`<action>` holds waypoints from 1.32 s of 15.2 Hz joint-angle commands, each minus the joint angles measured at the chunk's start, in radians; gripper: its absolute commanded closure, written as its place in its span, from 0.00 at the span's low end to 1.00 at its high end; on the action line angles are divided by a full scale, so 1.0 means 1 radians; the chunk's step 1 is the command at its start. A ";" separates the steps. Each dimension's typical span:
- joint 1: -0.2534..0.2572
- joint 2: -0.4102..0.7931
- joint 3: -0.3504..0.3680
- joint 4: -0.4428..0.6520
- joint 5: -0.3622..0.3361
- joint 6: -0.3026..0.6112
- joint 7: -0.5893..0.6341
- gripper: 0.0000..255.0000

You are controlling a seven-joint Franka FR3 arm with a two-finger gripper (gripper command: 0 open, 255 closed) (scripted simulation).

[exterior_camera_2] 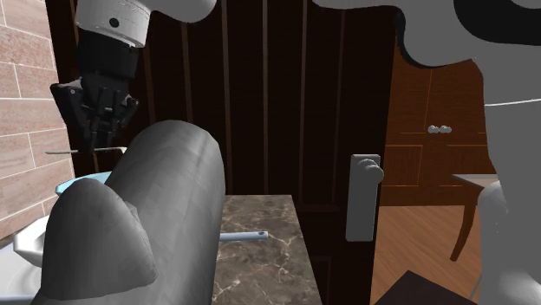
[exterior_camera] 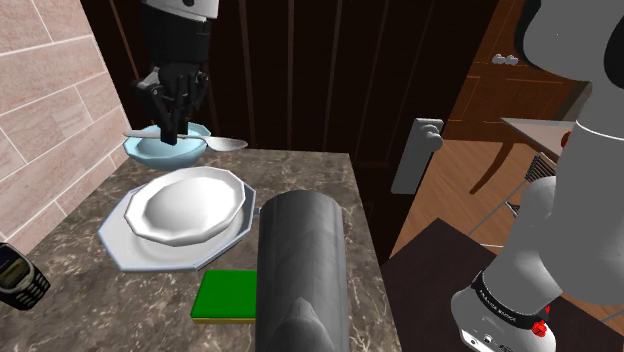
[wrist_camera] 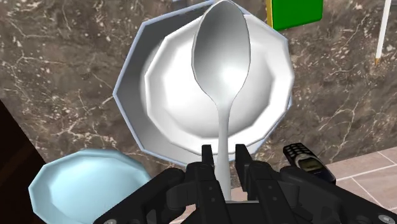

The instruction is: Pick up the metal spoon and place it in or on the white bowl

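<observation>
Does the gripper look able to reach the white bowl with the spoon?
Likely yes: the gripper holds the spoon above the counter; the white bowl sits uncovered nearby, nothing between them.

Dark panelled wall [exterior_camera: 290, 70]; marble counter [exterior_camera: 150, 305]

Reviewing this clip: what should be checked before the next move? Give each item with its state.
1. Grip on spoon by gripper: ok, clasped between the fingers.
2. Lift of spoon off the table: ok.
3. Position of spoon over white bowl: cannot tell; shoulder view puts it near the blue bowl.
4. Room in white bowl: ok, empty.
5. Clearance of phone and sponge from white bowl: ok.
</observation>
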 commanded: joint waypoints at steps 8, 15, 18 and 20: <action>0.045 0.081 0.013 0.029 -0.041 0.053 0.058 1.00; 0.039 0.073 0.011 -0.077 -0.037 0.150 0.050 1.00; 0.038 0.073 0.011 -0.113 -0.036 0.186 0.048 1.00; 0.038 0.073 0.011 -0.113 -0.036 0.186 0.048 1.00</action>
